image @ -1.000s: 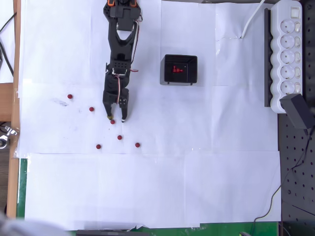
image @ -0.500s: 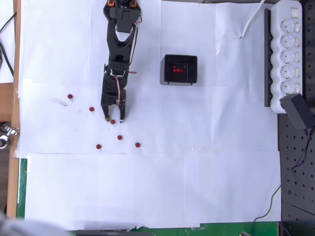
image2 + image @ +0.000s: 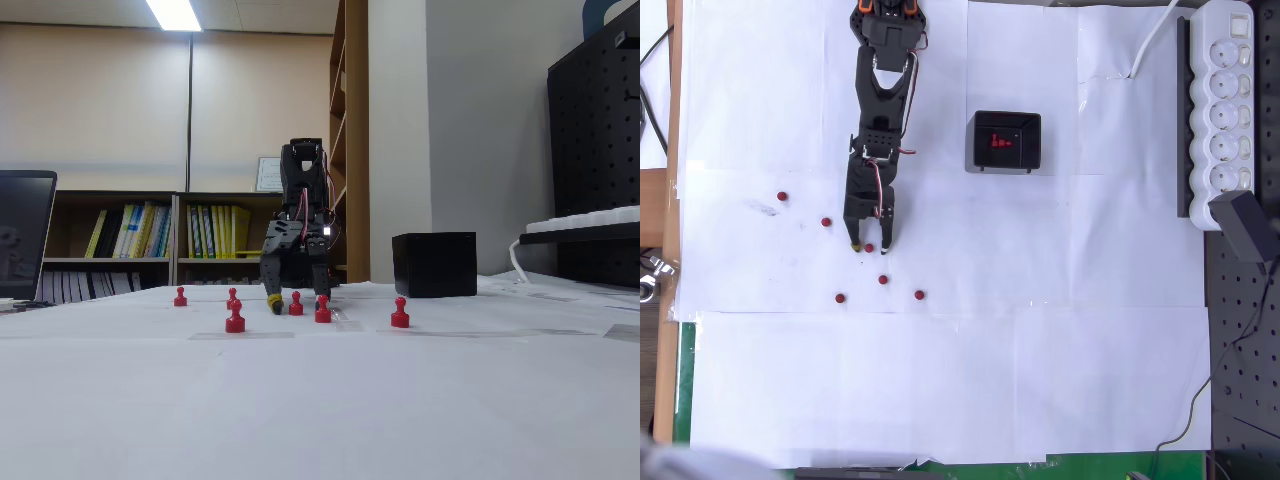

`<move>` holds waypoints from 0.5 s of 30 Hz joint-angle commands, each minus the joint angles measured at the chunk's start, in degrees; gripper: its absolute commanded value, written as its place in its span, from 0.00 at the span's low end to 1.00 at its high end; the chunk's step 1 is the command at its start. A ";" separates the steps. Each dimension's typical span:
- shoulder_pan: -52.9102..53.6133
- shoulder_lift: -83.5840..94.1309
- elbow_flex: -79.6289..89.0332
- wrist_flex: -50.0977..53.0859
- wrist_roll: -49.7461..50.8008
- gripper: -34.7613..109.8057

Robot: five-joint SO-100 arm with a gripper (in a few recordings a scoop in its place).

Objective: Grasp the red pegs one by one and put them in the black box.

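While the arm reaches down the picture in the overhead view, its tool [image 3: 869,246] sits low with fingers apart around one red peg [image 3: 869,248]; five more red pegs [image 3: 883,280] dot the white table [image 3: 1040,350], and the black box [image 3: 1006,141] (some red pieces inside) lies to the right. Seen from the fixed view, pegs [image 3: 235,318] stand upright, tool [image 3: 296,299] straddling one, box [image 3: 434,264] behind right.

From above I see my gripper [image 3: 869,247] down on the white paper [image 3: 970,380], its fingers spread either side of one red peg [image 3: 869,248]. Five more red pegs [image 3: 883,280] lie scattered nearby. The black box [image 3: 1005,141] holds red pegs.
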 commanded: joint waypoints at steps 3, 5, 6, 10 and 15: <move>0.79 0.53 0.09 0.26 0.09 0.30; 0.79 0.09 -0.09 1.05 0.53 0.29; 0.79 -0.26 -0.26 1.14 0.70 0.29; 0.70 -1.76 -0.44 2.55 0.44 0.25; 0.53 -4.57 -0.44 5.80 -1.93 0.24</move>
